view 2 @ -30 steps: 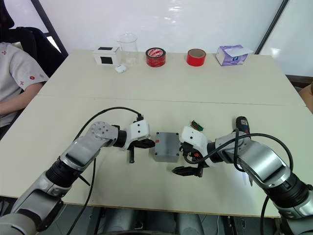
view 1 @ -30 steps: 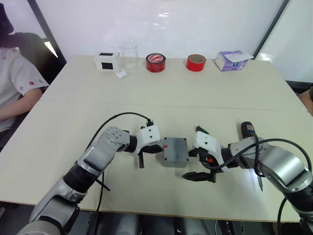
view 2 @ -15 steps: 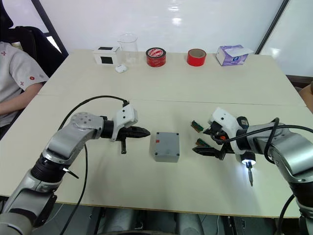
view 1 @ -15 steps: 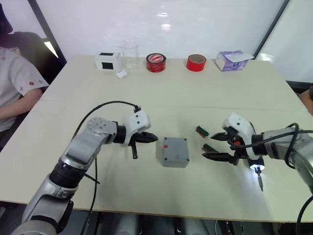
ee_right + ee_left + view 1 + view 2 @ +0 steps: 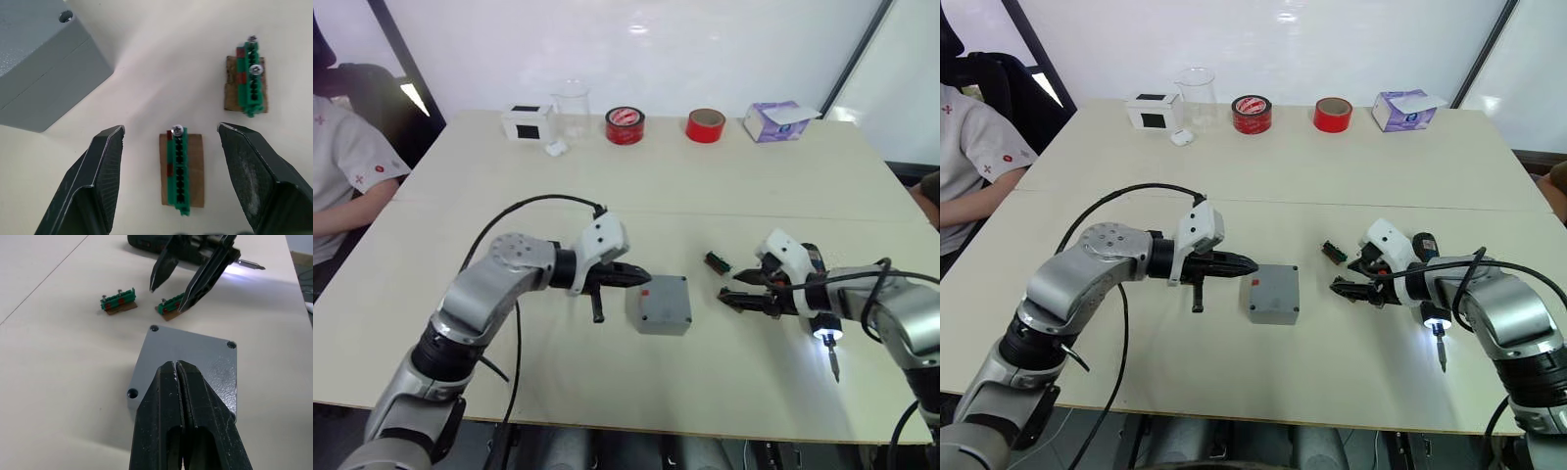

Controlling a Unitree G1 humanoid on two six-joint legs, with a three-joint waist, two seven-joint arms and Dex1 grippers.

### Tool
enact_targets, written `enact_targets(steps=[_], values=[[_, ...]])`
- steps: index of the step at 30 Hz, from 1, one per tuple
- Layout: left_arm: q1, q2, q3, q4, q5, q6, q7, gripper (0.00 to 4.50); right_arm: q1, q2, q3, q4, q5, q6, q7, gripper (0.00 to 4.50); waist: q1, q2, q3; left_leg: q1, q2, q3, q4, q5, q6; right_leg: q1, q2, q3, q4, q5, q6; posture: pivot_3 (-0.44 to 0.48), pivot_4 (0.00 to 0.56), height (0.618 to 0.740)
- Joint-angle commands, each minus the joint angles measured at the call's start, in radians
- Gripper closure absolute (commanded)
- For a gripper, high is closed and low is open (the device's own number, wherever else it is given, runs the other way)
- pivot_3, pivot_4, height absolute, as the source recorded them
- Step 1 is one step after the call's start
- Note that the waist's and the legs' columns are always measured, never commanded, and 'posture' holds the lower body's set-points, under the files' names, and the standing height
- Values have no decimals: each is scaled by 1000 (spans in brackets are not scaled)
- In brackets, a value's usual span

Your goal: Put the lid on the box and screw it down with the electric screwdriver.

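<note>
Lid sits on box: matte grey, square, rounded corners w/ screw holes, mid-table toward front edge. Left gripper reaches in level, black fingers pressed together, tips over lid. Right gripper spread wide, straddling a green strip on brown card. Black cylindrical electric screwdriver lies by right wrist, tip lit.
</note>
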Motion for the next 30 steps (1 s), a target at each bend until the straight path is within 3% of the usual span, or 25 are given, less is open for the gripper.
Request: enact_targets(steps=[1, 2, 5, 11, 30], values=[[8, 6, -6, -36, -15, 0, 18, 4500, -19, 19, -12, 1, -9, -13, -13, 1272, 0, 0, 0, 0, 0, 0, 0, 0, 0, 0, 0, 0, 0, 0, 0, 0, 150, 740], [12, 8, -8, -34, -15, -4, 20, 4500, -19, 21, -12, 1, -11, -13, -13, 1272, 0, 0, 0, 0, 0, 0, 0, 0, 0, 0, 0, 0, 0, 0, 0, 0, 150, 740], [21, 18, -17, -25, -10, -20, 20, 4500, -21, 27, -9, 1, -14, -12, -13, 2030, 0, 0, 0, 0, 0, 0, 0, 0, 0, 0, 0, 0, 0, 0, 0, 0, 150, 740], [19, 25, -29, -10, -8, -38, 25, 4500, -21, 32, -11, 1, -15, -12, -17, 4429, 1, 0, 0, 0, 0, 0, 0, 0, 0, 0, 0, 0, 0, 0, 0, 0, 150, 740], [21, 53, 15, 95, -20, -112, 6, 4500, -65, -1, -107, -71, 37, 35, -5, 4473, 0, 0, 0, 0, 0, 0, 0, 0, 0, 0, 0, 0, 0, 0, 0, 0, 150, 740]])
